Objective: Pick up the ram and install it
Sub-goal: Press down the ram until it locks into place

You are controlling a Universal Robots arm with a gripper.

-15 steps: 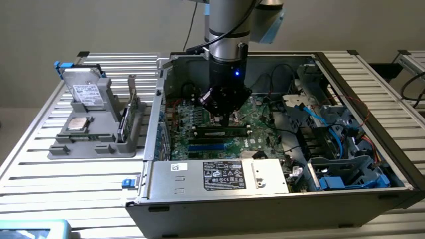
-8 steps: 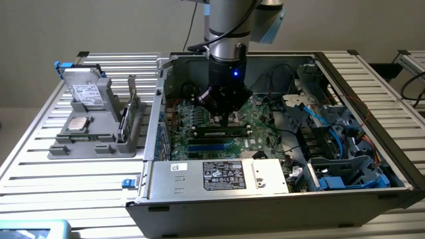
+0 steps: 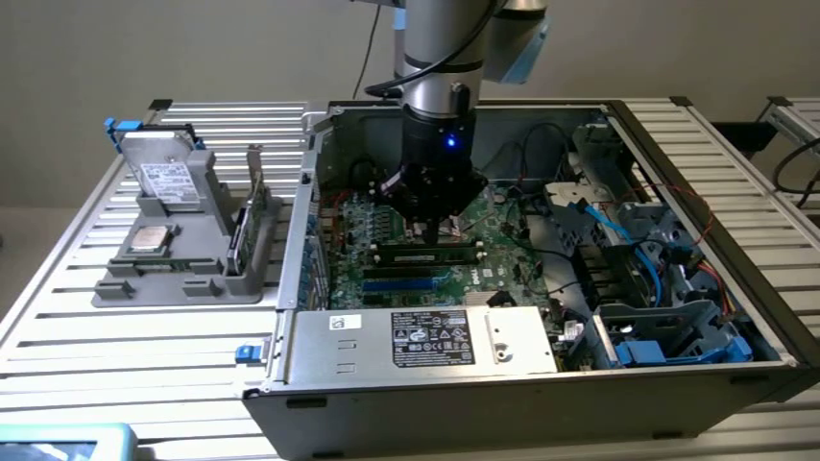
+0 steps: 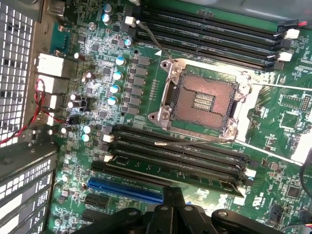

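Ram (image 3: pixel 428 257) is seen lying along a black memory slot (image 3: pixel 384 274) on the motherboard (image 3: pixel 494 274) inside the open computer case (image 3: pixel 539 384); the closed hand (image 3: pixel 433 229) is held directly above it.

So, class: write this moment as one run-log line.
gripper: shut | position: low over green motherboard in open computer case | long green ram stick: lying along black slot beneath gripper
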